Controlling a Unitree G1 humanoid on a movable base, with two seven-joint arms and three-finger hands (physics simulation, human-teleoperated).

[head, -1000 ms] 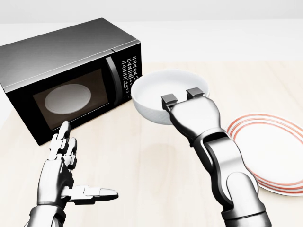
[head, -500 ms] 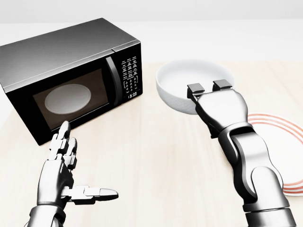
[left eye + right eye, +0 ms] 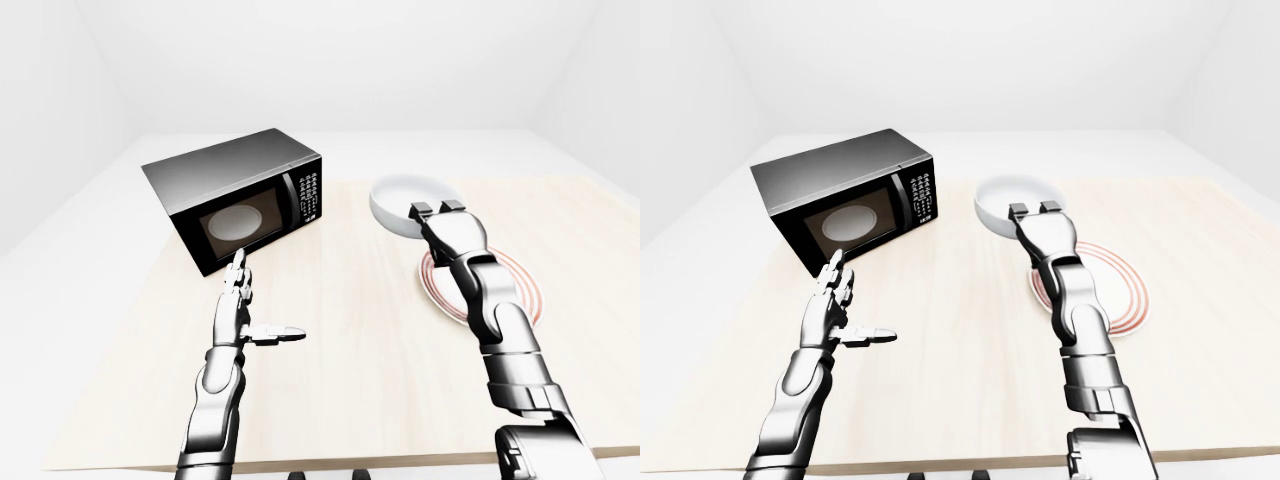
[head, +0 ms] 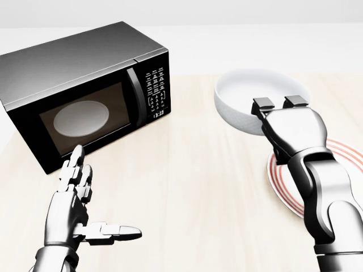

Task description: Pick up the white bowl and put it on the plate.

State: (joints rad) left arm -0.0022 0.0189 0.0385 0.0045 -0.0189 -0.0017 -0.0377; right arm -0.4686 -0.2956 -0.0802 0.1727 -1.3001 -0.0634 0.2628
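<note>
While your right robot hand [image 4: 282,103] pinches the white bowl [image 4: 249,95] by its near rim, treat it as rigid, smooth, slip-prone; the plate [image 3: 522,283] lies toward the surface's [image 4: 193,187] right edge. Your left robot hand [image 4: 76,198] is splayed, holding nothing.

Right hand [image 4: 281,107] extended up from the lower right of the head view, forearm slanted toward the upper left, palm turned down. 2 dark fingertips [image 4: 262,103] hooked over the near rim of the white bowl [image 4: 249,90], clamped on it, with the rest of the hand just below the rim. Left hand [image 4: 76,198] raised at the lower left, well apart from the right, palm facing right, fingers straight and pointing up, thumb [image 4: 113,231] stretched out to the right, holding nothing.
</note>
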